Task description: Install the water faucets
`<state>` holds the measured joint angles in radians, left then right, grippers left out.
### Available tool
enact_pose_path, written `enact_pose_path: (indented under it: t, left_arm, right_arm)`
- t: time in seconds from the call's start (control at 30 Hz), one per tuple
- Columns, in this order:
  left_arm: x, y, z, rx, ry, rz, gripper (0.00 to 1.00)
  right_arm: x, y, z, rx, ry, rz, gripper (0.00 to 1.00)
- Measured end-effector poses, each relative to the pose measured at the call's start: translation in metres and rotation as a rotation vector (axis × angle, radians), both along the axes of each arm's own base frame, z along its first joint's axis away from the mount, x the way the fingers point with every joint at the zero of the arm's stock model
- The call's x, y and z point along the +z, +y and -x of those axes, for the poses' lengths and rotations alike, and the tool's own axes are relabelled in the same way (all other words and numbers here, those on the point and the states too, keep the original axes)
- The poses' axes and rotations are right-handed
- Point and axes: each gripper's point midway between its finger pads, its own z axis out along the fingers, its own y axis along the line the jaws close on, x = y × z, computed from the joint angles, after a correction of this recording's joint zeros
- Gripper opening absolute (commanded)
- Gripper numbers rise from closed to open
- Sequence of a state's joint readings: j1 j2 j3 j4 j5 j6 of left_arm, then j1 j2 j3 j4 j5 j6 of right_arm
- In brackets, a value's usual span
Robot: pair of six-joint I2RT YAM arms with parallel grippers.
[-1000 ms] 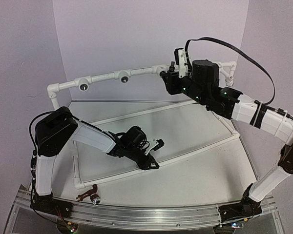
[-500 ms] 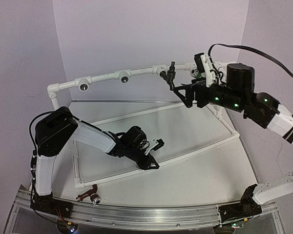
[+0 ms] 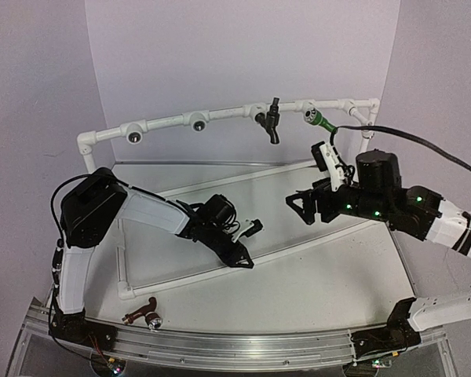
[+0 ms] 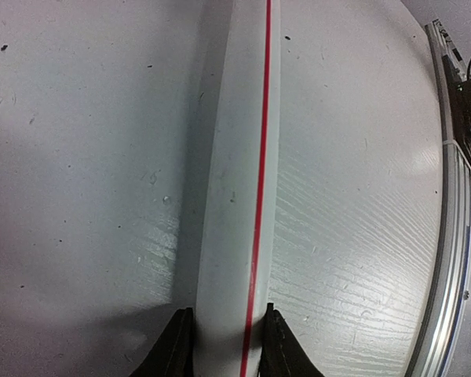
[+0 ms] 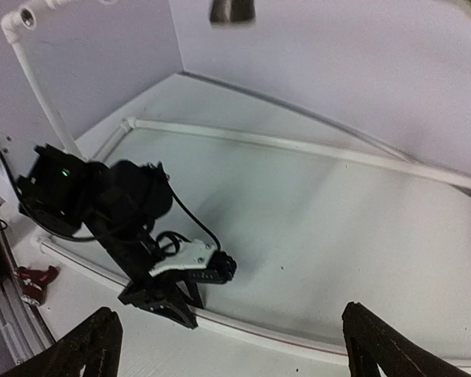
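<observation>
Four faucets show in the overhead view. The black faucet [image 3: 272, 122] hangs from the top rail of the white pipe frame [image 3: 169, 123], near that rail's middle. The green faucet [image 3: 322, 121] sits at the same rail, nearer the frame's right corner. The reddish-brown faucet [image 3: 144, 313] lies loose on the bench [image 3: 322, 290], just outside the frame's front-left corner. The left gripper [image 3: 239, 261] is down on the frame's front pipe [image 3: 314, 239]. The right gripper [image 3: 297, 206] hovers above the frame's base, right of centre, fingers spread and empty.

Left wrist view: both fingers [image 4: 177, 345] clamp the front pipe [image 4: 235, 196], one on each side and touching it. A red line runs along the pipe.

Right wrist view: the fingers [image 5: 90, 349] stand wide apart with nothing between them. The reddish-brown faucet [image 5: 31, 283] lies outside the frame's front pipe, near the left arm [image 5: 110, 204].
</observation>
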<state>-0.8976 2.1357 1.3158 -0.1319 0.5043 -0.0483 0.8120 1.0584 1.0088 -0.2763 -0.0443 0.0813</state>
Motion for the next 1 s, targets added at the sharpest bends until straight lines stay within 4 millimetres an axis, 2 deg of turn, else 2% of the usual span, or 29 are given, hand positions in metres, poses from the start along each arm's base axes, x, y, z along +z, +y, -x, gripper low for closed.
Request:
enact_pose_path:
  t: [0.1,0.27,0.37,0.5,0.57,0.67,0.73,0.8,0.9,1.0]
  left_arm:
    - [0.0,0.004,-0.007,-0.005,0.025,-0.02,0.04]
    - [0.002,0.014,-0.02,-0.009,0.055,-0.043,0.04]
    - [0.002,0.022,-0.026,-0.007,0.058,-0.056,0.05]
    - [0.002,0.033,-0.037,-0.003,0.059,-0.064,0.09]
    - [0.002,0.038,-0.041,-0.003,0.056,-0.071,0.16]
    - [0.004,0.044,-0.045,0.001,0.054,-0.081,0.4]
    - [0.005,0.049,-0.047,0.05,0.067,-0.106,0.5]
    - [0.009,0.066,-0.057,0.169,0.075,-0.157,0.56]
    - [0.014,0.111,-0.072,0.354,0.097,-0.226,0.66]
    - [0.026,0.158,-0.081,0.508,0.1,-0.267,0.69]
  right_arm:
    - [-0.043,-0.004,-0.008,-0.058,0.075,0.076,0.98]
    - [-0.089,-0.011,-0.022,-0.159,0.152,0.157,0.98]
    - [-0.123,-0.015,-0.029,-0.217,0.206,0.213,0.98]
    - [-0.187,-0.014,-0.039,-0.279,0.312,0.329,0.98]
    - [-0.22,-0.015,-0.039,-0.3,0.375,0.391,0.98]
    - [-0.258,-0.011,-0.04,-0.315,0.46,0.451,0.98]
    - [-0.271,-0.003,-0.043,-0.314,0.495,0.452,0.98]
    - [-0.277,0.008,-0.045,-0.299,0.517,0.422,0.98]
    - [-0.274,0.025,-0.046,-0.251,0.533,0.351,0.98]
    - [-0.267,0.043,-0.049,-0.2,0.526,0.277,0.98]
